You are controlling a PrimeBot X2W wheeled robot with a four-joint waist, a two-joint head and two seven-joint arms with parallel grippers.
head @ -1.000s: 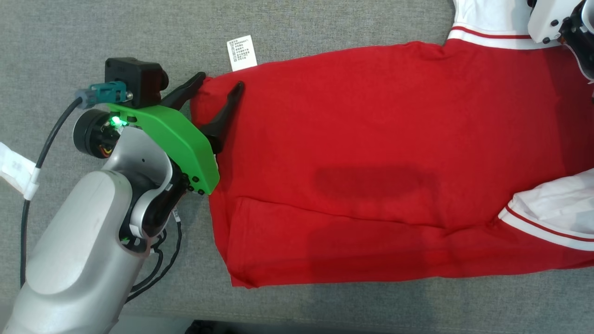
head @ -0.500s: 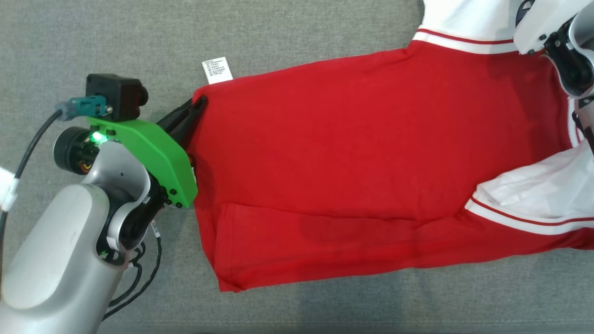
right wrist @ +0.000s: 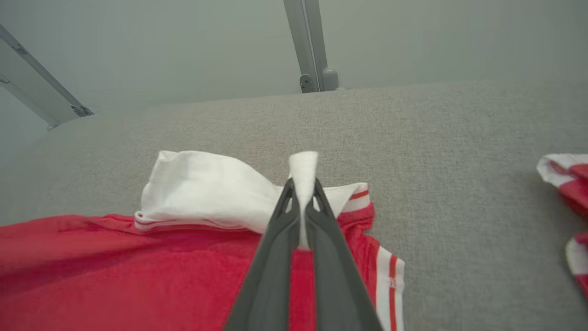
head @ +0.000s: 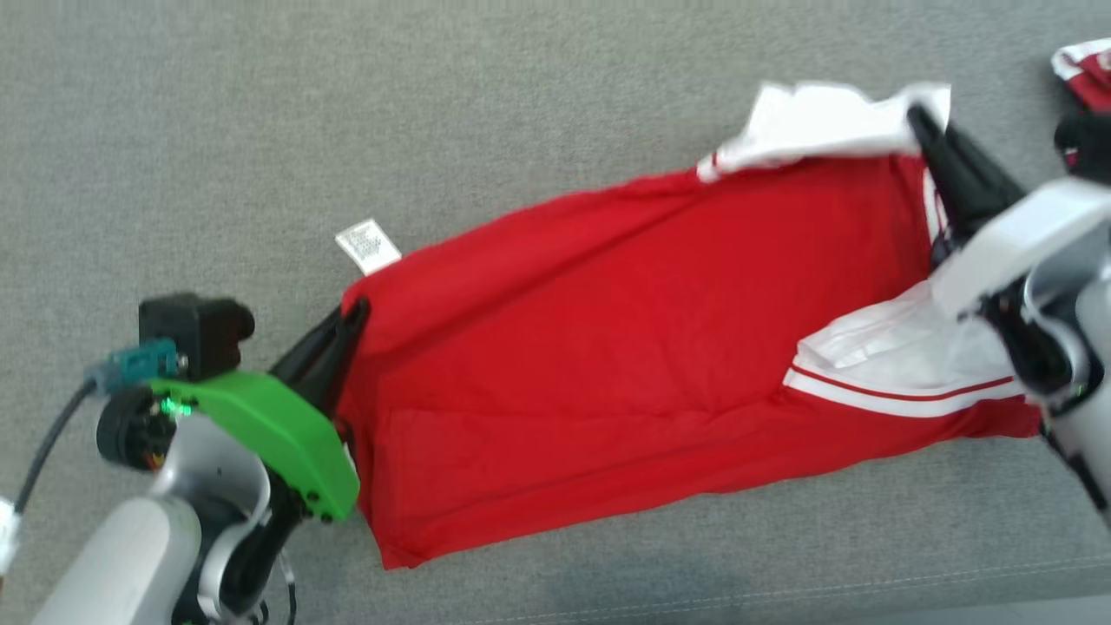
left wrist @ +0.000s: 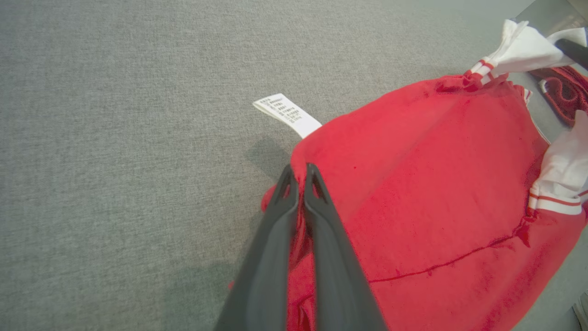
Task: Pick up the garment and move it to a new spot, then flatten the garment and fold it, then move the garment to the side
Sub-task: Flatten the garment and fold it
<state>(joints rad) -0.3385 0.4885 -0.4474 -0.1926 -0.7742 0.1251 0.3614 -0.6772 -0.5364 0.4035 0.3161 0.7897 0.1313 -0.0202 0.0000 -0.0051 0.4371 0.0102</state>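
Pinching the shirt (head: 625, 347) at both ends. The left tool (head: 354, 311) has its jaws pressed together on the red hem corner, just below the white label (head: 368, 246). Its wrist view shows red cloth bunched in the grip (left wrist: 298, 168) and a shadow under the label, so that corner is off the desk (head: 260, 104). The right tool (head: 916, 117) is clamped on white cloth at the far end, beside the upper sleeve (head: 816, 121). A white tuft pokes past its tips in its wrist view (right wrist: 303, 184). The shirt stretches between the two tools, slanting across the grey desk with the hem low left and the sleeves high right. Creases run along the gripped edge. The lower sleeve (head: 894, 365), with a red stripe at the cuff, lies folded over the red body next to the right arm. Another red-and-white piece (head: 1085, 65) sits apart at the far right.
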